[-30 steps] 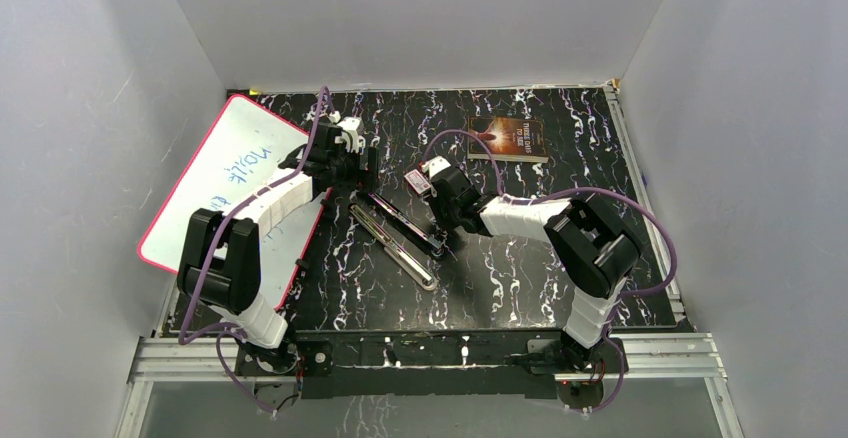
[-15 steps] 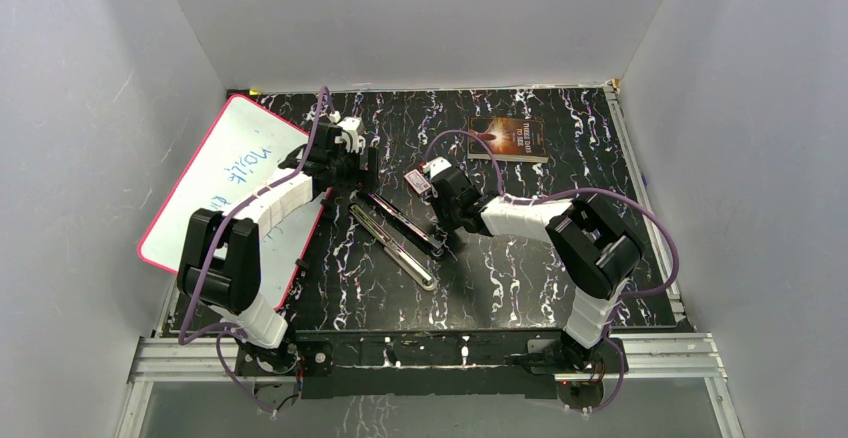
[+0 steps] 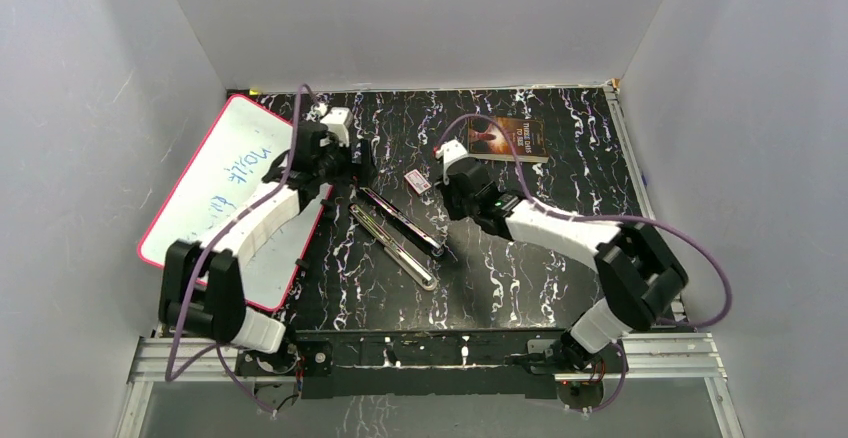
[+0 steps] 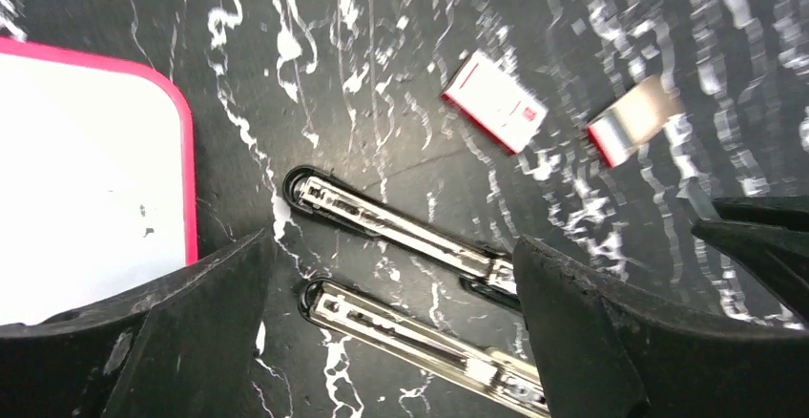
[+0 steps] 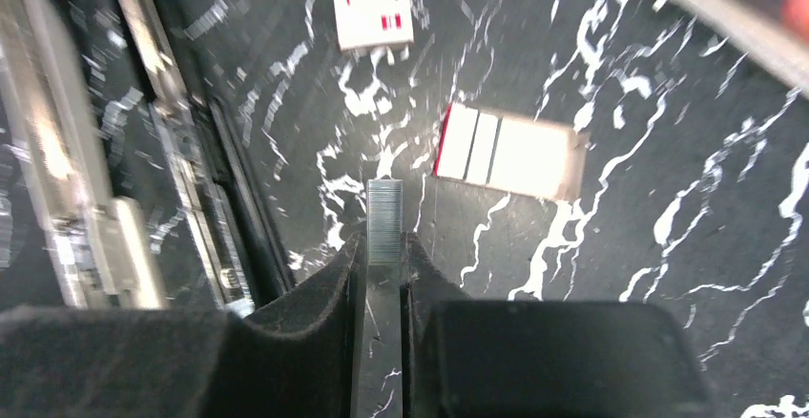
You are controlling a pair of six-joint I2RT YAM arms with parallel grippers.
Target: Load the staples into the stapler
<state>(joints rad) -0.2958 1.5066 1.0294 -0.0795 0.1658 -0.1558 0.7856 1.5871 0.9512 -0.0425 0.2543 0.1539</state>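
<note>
While right gripper pinches staples, left gripper gapes over seemingly opened stapler.

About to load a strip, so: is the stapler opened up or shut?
Open. The stapler lies spread flat, its two long halves side by side with their metal rails exposed.

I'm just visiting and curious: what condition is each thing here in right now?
stapler, swung open, lying flat
staples, one strip, gripped
right gripper, shut on the staples
left gripper, open, empty, above the stapler
book, closed, lying flat
whiteboard, written on
</note>
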